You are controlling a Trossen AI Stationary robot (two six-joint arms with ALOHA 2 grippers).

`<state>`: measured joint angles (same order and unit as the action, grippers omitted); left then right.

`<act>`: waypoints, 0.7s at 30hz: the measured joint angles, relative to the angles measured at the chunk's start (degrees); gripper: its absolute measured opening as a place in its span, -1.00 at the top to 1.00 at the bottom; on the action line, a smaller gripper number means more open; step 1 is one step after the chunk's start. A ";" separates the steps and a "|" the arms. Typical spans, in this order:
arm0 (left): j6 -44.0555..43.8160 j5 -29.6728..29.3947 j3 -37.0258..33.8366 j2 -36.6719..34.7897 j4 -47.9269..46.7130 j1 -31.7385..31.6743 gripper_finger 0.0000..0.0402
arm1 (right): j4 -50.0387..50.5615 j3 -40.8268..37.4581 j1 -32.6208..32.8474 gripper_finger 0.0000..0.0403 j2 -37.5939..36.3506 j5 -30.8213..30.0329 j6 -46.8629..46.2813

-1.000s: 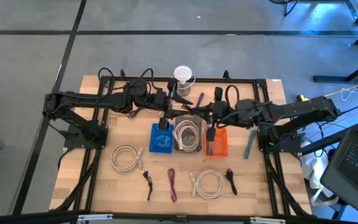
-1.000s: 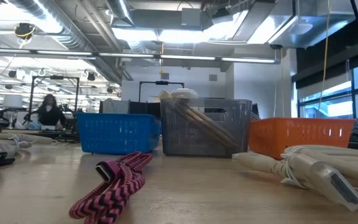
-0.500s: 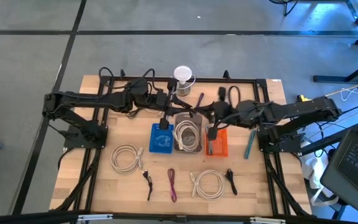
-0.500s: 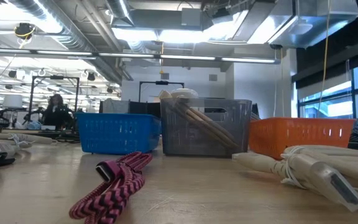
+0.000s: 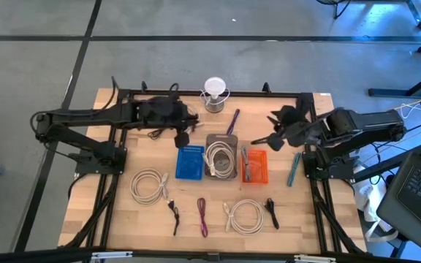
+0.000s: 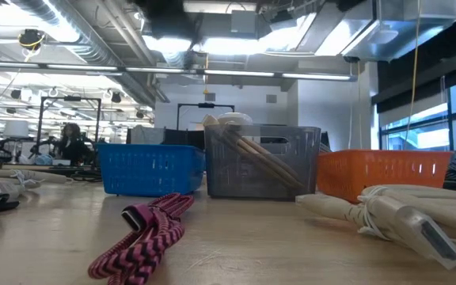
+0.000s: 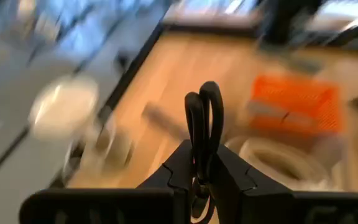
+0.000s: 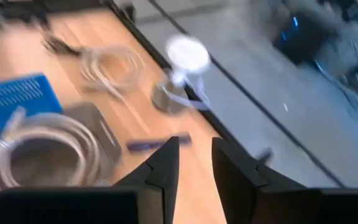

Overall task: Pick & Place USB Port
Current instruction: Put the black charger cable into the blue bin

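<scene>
Three bins stand in a row mid-table: blue (image 5: 190,162), grey (image 5: 221,157) with a white cable coil in it, and orange (image 5: 254,165). My left gripper (image 5: 181,136) hangs just beyond the blue bin's far left corner, shut on a black cable loop (image 7: 204,121). My right gripper (image 5: 266,139) is open and empty, above the table beyond the orange bin's far right corner. In the right wrist view its fingers (image 8: 166,165) stand apart with nothing between them. My left gripper shows at the top edge of the low view. My left gripper pinches a narrow black loop of cable (image 7: 202,146) between its two fingers. The loop sticks out past the fingertips, lifted clear of the table. The rest of the cable is hidden by the gripper.
Near the front edge lie two white cable coils (image 5: 149,185) (image 5: 245,216), a magenta cable (image 5: 202,217) and two black cables (image 5: 174,214) (image 5: 271,212). A purple cable (image 5: 232,120) and a white cup (image 5: 214,91) are at the far side. A teal object (image 5: 294,169) lies right of the orange bin.
My left gripper has drawn back from over the blue bin toward the table's far left, now shut on the black cable. My right gripper has drawn back from over the grey bin's far edge toward the right and far edge.
</scene>
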<state>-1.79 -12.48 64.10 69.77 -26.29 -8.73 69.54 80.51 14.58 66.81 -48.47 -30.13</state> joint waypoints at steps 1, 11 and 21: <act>-2.23 -1.42 0.00 0.26 -2.53 0.00 0.86 | 2.63 -0.01 -0.06 0.51 -0.11 0.00 -2.62; -25.54 -1.40 -8.30 1.82 -3.36 0.74 0.86 | 15.74 -0.17 -0.10 0.54 -0.51 -0.02 -19.39; -40.66 1.71 -24.44 1.80 18.66 5.67 0.86 | 16.08 -0.18 -0.10 0.60 -0.51 -0.02 -18.95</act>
<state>-42.45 -10.76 39.66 71.57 -7.63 -3.07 85.63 80.33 14.48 66.30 -48.49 -49.08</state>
